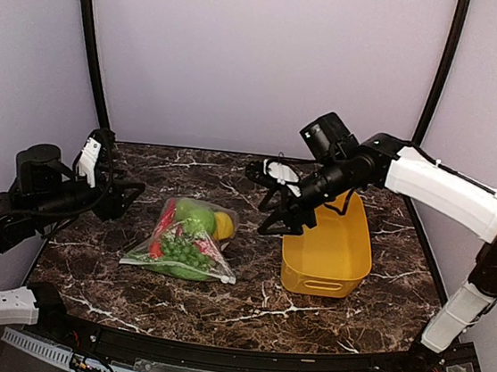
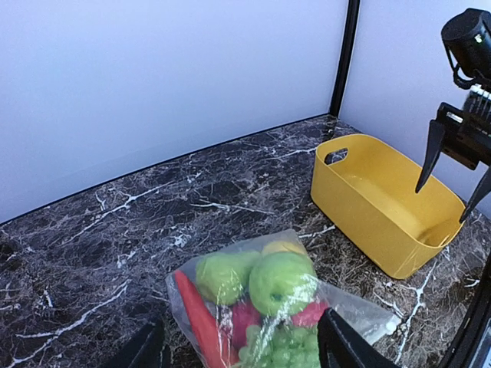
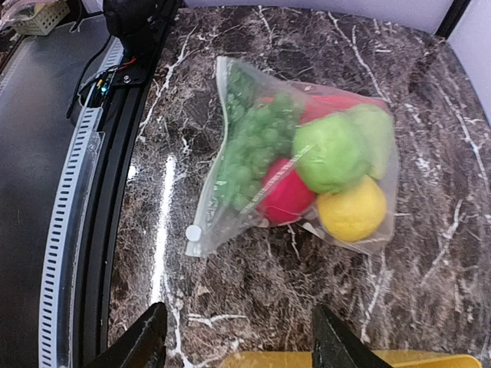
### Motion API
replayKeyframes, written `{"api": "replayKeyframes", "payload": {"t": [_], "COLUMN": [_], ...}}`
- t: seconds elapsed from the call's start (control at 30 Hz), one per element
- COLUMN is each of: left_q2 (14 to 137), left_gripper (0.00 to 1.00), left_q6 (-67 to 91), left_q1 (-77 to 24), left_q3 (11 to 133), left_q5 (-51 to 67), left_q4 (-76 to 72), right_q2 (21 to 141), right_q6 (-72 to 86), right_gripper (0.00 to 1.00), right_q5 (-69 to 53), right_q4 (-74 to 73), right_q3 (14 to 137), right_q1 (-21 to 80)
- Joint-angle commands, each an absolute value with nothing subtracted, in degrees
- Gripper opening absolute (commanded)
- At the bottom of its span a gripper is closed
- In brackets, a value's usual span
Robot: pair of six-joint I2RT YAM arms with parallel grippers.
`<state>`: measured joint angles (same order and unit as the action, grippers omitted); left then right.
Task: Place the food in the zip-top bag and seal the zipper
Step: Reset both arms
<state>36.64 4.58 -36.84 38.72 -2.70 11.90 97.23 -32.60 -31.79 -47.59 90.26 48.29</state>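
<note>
The zip-top bag (image 1: 186,242) lies on the marble table, left of centre, with the food inside: a yellow lemon (image 3: 351,208), green round fruits (image 3: 331,152), red pieces (image 3: 285,192) and green grapes (image 3: 257,142). It also shows in the left wrist view (image 2: 261,299). The zipper (image 3: 216,146) runs along the bag's near edge, with a white slider (image 3: 193,232) at one end. My left gripper (image 1: 121,197) is open and empty, left of the bag. My right gripper (image 1: 287,204) is open and empty, raised above the table between the bag and the bin.
A yellow plastic bin (image 1: 329,249) stands empty to the right of the bag, under my right arm; it also shows in the left wrist view (image 2: 383,203). Black posts and pale walls enclose the table. A black rail runs along the near edge (image 3: 84,230).
</note>
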Motion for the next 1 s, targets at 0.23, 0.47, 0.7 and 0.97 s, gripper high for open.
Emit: {"api": "replayKeyframes", "payload": {"t": [0.23, 0.47, 0.7, 0.97], "left_q2": [48.49, 54.19, 57.34, 54.29], "left_gripper": [0.75, 0.85, 0.86, 0.85], "left_q6": [0.4, -3.47, -2.02, 1.78], "left_q1": [-36.47, -36.4, -33.8, -33.0], "left_q3": [54.36, 62.1, 57.61, 47.23], "left_q5": [-18.54, -28.33, -26.04, -25.32], "left_q4": [20.1, 22.25, 16.38, 7.5], "right_q2": [82.49, 70.08, 61.19, 54.09], "right_q6": [-25.4, -13.87, -0.8, -5.58], "right_gripper": [0.98, 0.99, 0.99, 0.99], "right_q5": [-19.2, -17.3, -0.38, 0.52], "right_q4": [-42.03, -30.46, -19.51, -9.76], "right_q3": [89.92, 80.86, 64.68, 50.49], "right_q1": [32.37, 16.41, 10.62, 8.44]}}
